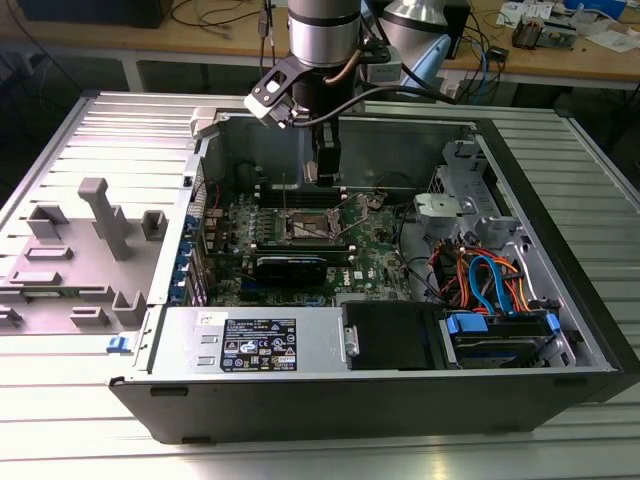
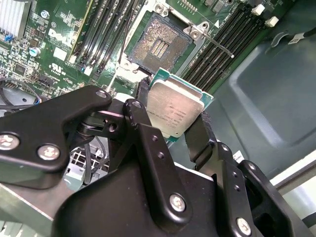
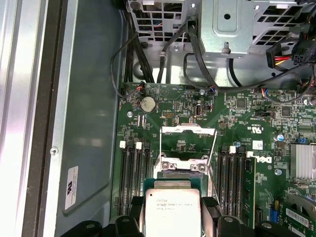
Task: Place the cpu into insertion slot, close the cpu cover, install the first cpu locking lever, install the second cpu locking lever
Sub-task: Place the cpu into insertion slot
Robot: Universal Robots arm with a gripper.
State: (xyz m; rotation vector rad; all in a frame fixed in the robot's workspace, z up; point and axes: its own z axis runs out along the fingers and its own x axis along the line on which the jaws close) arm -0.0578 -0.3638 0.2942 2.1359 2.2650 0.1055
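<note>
My gripper (image 2: 173, 106) is shut on the cpu (image 2: 170, 101), a flat square chip with a dull silver top and green edge, clamped between two black fingers (image 2: 143, 94). In both wrist views the chip hangs above the board, short of the insertion slot (image 2: 159, 45), a dark open socket with a silvery rim. In the first wrist view the cpu (image 3: 172, 210) partly hides the slot (image 3: 180, 167), and the cpu cover (image 3: 188, 130) stands flipped open beyond it. A thin locking lever (image 3: 212, 153) is raised beside the socket. In the exterior view the gripper (image 1: 322, 172) hovers over the slot (image 1: 308, 228).
Black memory slots (image 2: 217, 49) flank the socket on both sides. A long black card (image 1: 290, 268) lies in front of it. The metal drive cage (image 1: 455, 205) and coloured cables (image 1: 490, 280) crowd the exterior view's right. Case walls (image 1: 200, 150) enclose the board.
</note>
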